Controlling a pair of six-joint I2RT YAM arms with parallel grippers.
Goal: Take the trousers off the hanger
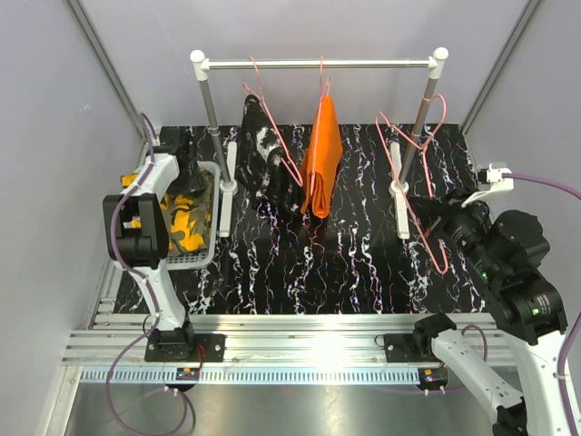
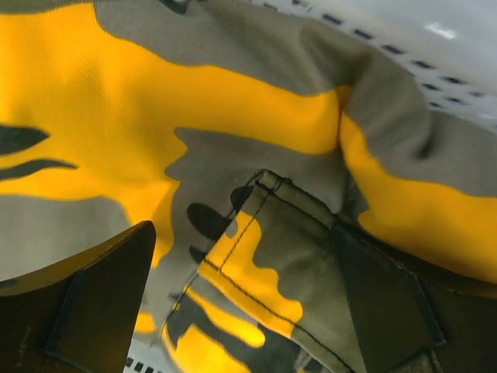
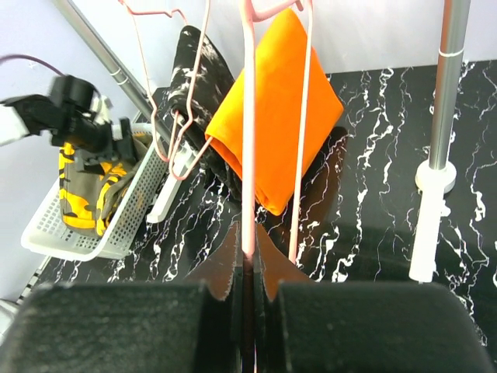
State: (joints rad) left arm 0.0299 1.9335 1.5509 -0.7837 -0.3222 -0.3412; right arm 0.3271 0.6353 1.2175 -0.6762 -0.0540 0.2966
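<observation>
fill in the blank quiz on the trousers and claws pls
The yellow-orange and olive camouflage cloth trousers lie in the white plastic ____.
____ pairs hang from the metal rail: bright orange cloth trousers and black white-splashed cloth trousers.
The right claw is ____ on a pink wire hanger.
The left claw is ____.
Missing: basket, two, shut, open.

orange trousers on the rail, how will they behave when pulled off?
Probably floppy: the orange trousers hang limp and folded from a thin wire hanger. Likely light, since that wire carries them. Pushed, they would probably swing from the rail rather than resist.
</observation>
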